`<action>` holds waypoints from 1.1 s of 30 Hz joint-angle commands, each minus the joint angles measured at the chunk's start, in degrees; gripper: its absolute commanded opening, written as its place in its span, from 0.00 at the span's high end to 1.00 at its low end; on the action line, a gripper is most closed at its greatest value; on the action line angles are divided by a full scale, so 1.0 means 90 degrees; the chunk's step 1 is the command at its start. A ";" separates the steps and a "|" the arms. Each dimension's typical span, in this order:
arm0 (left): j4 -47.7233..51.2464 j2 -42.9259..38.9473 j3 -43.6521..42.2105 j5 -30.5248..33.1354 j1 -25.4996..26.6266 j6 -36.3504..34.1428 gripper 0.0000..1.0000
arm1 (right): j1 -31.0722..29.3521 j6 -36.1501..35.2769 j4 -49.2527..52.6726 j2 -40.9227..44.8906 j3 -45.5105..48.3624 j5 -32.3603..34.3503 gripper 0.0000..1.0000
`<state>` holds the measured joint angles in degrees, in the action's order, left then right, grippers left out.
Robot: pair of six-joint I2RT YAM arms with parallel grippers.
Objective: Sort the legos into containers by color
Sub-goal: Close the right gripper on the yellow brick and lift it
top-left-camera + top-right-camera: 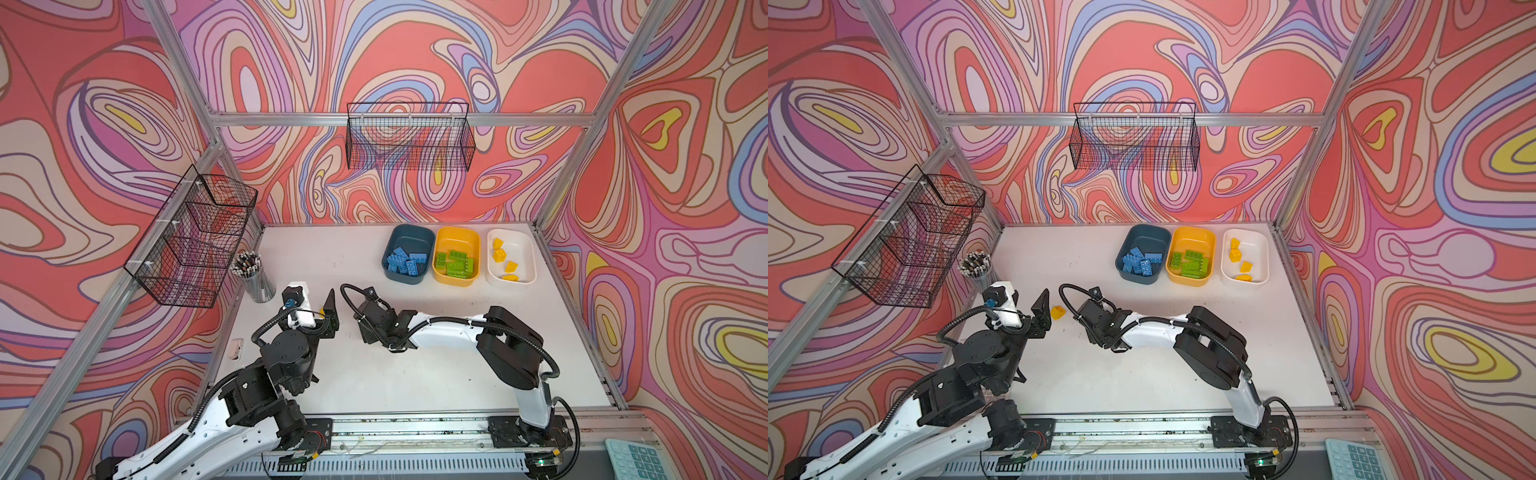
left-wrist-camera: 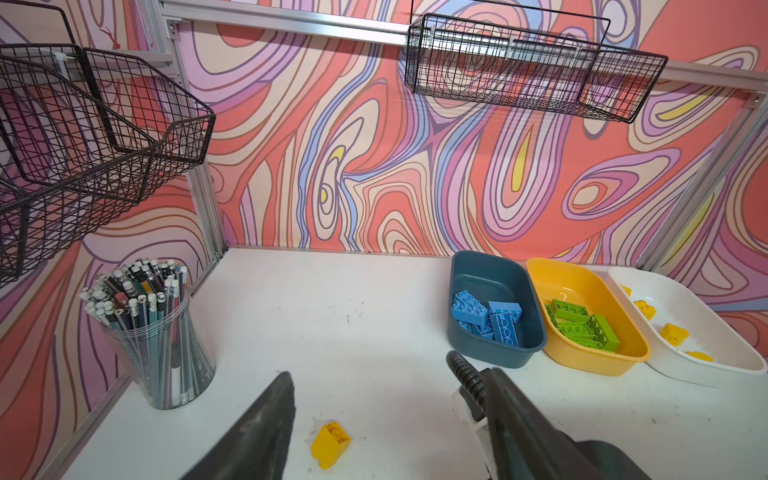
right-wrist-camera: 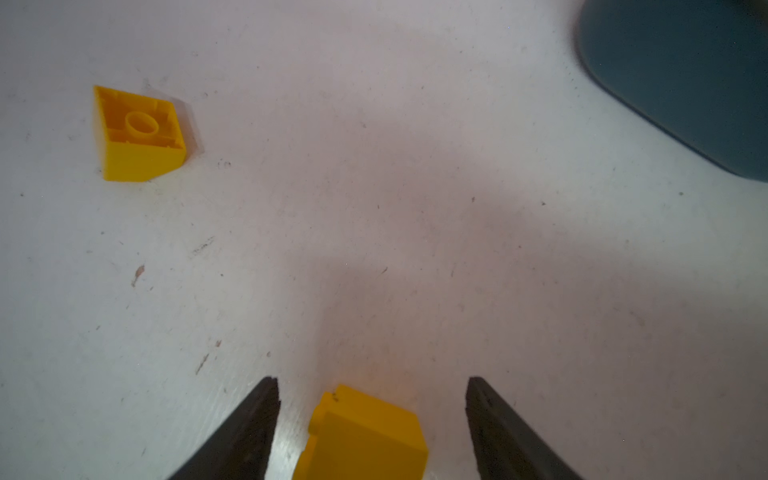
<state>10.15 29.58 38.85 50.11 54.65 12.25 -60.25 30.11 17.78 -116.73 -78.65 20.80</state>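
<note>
Three containers stand in a row at the back right: a teal-blue tub (image 1: 409, 233) with blue legos (image 1: 405, 262), a yellow-orange tub (image 1: 457, 233) with green legos (image 1: 455, 262), and a white tub (image 1: 524, 253) with yellow legos (image 1: 500, 253). A small yellow brick (image 1: 1057, 312) lies upside down on the table. It is close in front of my left gripper (image 2: 390, 386), which is open and touches nothing. My right gripper (image 3: 372, 380) points down at the table, open. Another yellow brick (image 3: 365, 432) lies between its fingers with a gap on each side. The arm hides this brick in both top views.
A clear cup of pencils (image 1: 255, 276) stands at the table's left edge, behind the left arm. Black wire baskets hang on the left wall (image 1: 195, 237) and the back wall (image 1: 409, 137). A calculator (image 1: 636, 457) lies at the front right, off the table.
</note>
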 commanded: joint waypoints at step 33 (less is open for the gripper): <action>-0.0093 0.0107 0.0022 -0.0015 -0.0143 -0.0145 0.28 | -0.0063 0.0267 -0.0508 0.0492 0.0801 -0.0088 0.61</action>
<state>10.07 30.79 38.13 49.56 53.89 12.01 -60.47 31.42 14.61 -115.48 -72.75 19.29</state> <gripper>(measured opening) 0.719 0.450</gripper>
